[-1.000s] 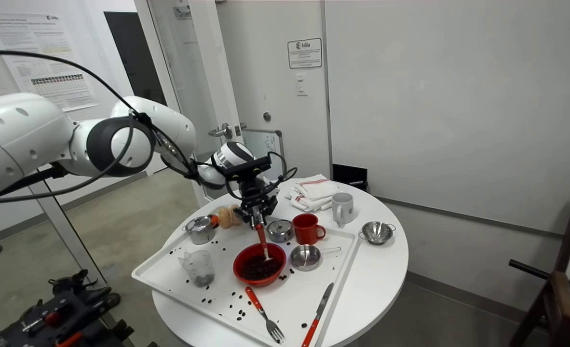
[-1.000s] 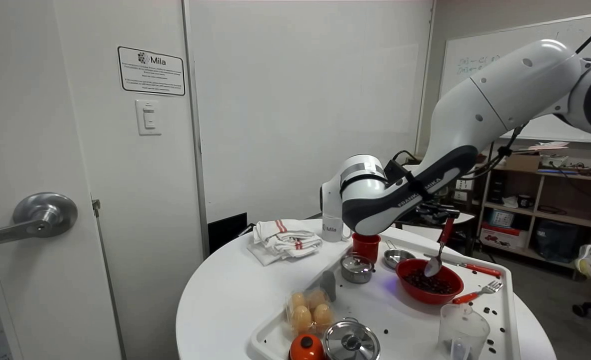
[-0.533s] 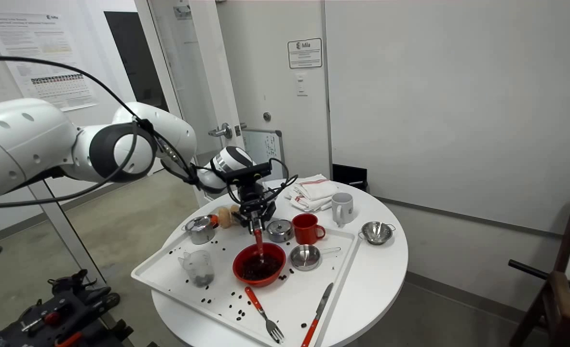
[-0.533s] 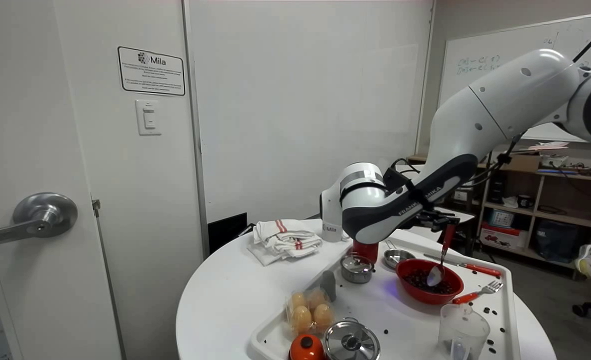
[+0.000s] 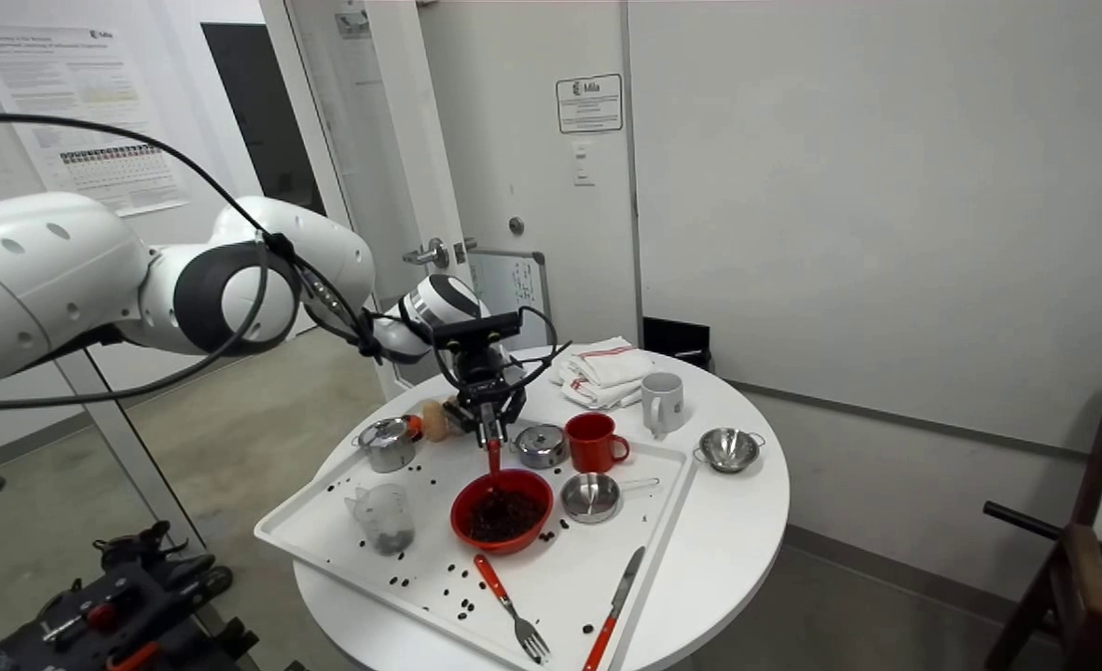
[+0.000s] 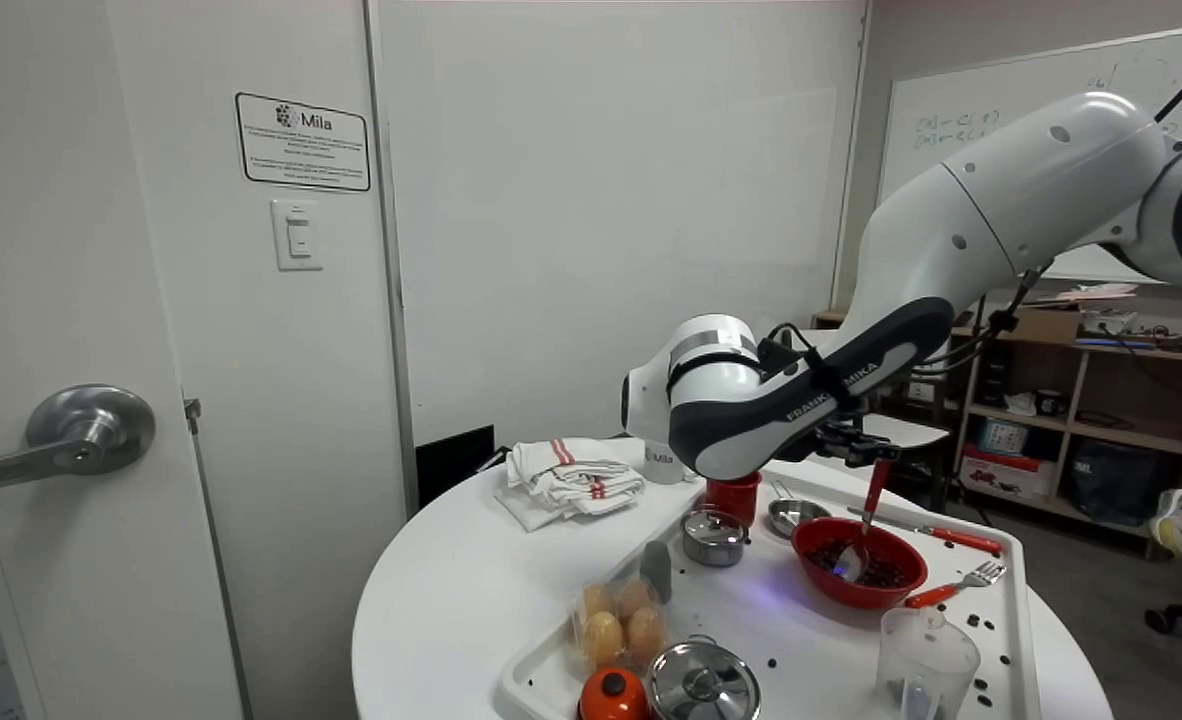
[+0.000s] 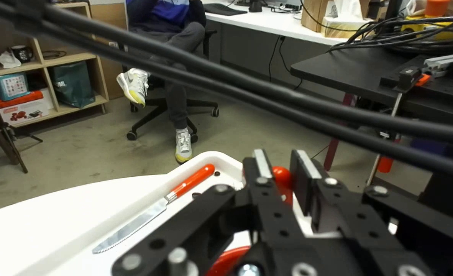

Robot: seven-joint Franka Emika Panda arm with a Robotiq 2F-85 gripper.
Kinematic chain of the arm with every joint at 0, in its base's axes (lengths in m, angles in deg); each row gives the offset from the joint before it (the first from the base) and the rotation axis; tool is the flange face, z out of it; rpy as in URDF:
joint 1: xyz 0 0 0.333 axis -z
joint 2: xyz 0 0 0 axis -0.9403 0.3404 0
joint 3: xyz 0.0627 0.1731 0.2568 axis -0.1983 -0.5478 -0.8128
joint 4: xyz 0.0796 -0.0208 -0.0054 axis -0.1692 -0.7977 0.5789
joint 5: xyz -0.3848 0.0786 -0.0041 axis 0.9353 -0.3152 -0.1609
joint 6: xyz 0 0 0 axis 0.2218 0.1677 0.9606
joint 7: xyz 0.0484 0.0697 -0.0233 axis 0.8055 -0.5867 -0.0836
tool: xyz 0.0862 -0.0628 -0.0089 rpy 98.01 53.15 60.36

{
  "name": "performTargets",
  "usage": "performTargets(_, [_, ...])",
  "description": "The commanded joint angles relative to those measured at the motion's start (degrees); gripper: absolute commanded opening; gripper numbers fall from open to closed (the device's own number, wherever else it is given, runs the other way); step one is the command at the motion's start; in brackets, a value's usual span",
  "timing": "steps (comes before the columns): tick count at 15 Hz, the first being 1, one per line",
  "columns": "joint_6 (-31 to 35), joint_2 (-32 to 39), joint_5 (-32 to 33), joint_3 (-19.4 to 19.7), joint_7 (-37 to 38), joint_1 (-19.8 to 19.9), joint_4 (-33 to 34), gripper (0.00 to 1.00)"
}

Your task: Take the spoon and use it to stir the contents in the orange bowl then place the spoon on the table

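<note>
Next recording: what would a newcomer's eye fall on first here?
Probably the white arm stretched over the table, its gripper holding a red-handled spoon that reaches into the orange bowl of dark bean-like bits. Next, perhaps, the white tray beneath, where more of them lie scattered. In the wrist view, a seated person shows toward the upper left.

White door, smooth grey-brown floor
A light-brown wooden shelf stands on the floor; the door has a silver metal handle.
</note>
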Motion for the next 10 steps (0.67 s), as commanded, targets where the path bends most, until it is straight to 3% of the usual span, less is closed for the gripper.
performTargets(1, [1.1,1.7,-0.7,0.4,-1.4,0.0,4.8,0.08])
performTargets(10, [1.8,3.3,-1.2,3.4,-0.4,3.1,7.2,0.08])
